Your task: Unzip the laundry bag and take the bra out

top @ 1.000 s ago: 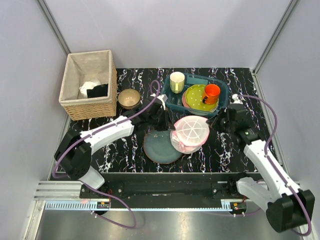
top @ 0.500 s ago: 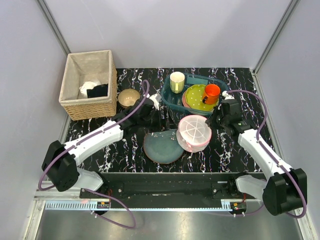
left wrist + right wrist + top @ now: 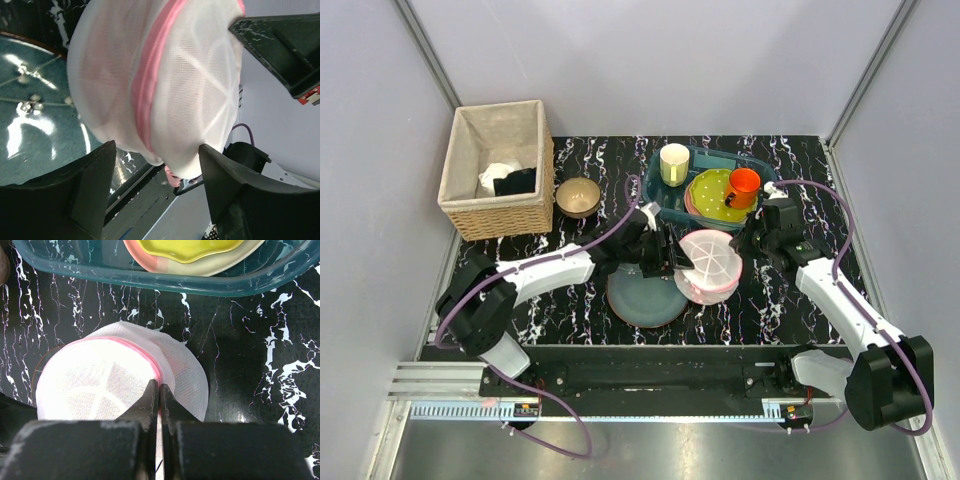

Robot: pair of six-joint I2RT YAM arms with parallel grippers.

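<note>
The laundry bag (image 3: 708, 264) sits near the middle of the bench, a little toward the near edge, and overlaps the right rim of the blue-grey plate (image 3: 638, 300). It is a round drum of translucent white mesh. White seams cross its flat face like spokes, and a pink zip trim runs round the rim. The left wrist view shows a faint pinkish tint through the mesh, but the contents cannot be made out. Whether the zip is open or closed cannot be told.

The right gripper (image 3: 752, 243) reaches in from the right edge. Its fingers are pressed together on the bag's pink trim (image 3: 150, 362). The left gripper (image 3: 670, 254) comes from the left with its fingers spread wide. The bag bulges just ahead of them and nothing is clamped.

Behind the bag, toward the far edge, a teal tub (image 3: 662, 205) holds plates and an orange mug (image 3: 743, 186).
</note>
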